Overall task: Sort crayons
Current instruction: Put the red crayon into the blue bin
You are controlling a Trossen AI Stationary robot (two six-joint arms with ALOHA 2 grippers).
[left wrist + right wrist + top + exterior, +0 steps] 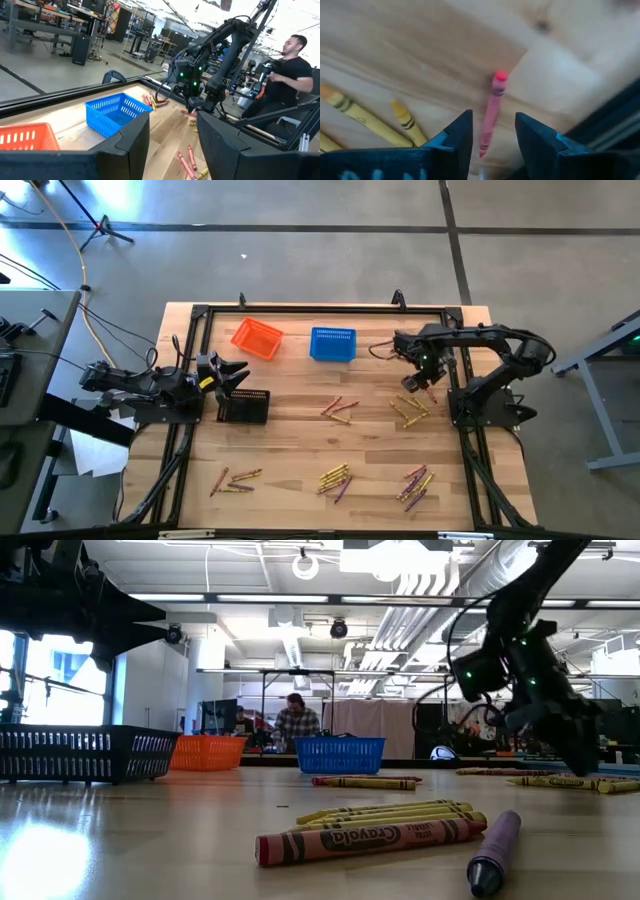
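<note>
Crayons lie on the wooden table in several loose clusters: red and yellow ones (338, 407) at the middle, yellow ones (410, 410) at the right, and more (335, 478) along the near edge. My right gripper (418, 383) points steeply down over the right cluster. It is open, with a red crayon (492, 115) lying flat on the wood between and beyond its fingers (492, 137), untouched. Yellow crayons (350, 112) lie beside it. My left gripper (225, 370) waits open and level at the table's left, next to a black basket (245, 405).
An orange basket (256, 338) and a blue basket (332, 343) stand at the far side of the table. More crayon clusters lie at the near left (235, 478) and near right (415, 485). A black frame (470, 440) runs around the table. A person (295, 65) sits beyond the table.
</note>
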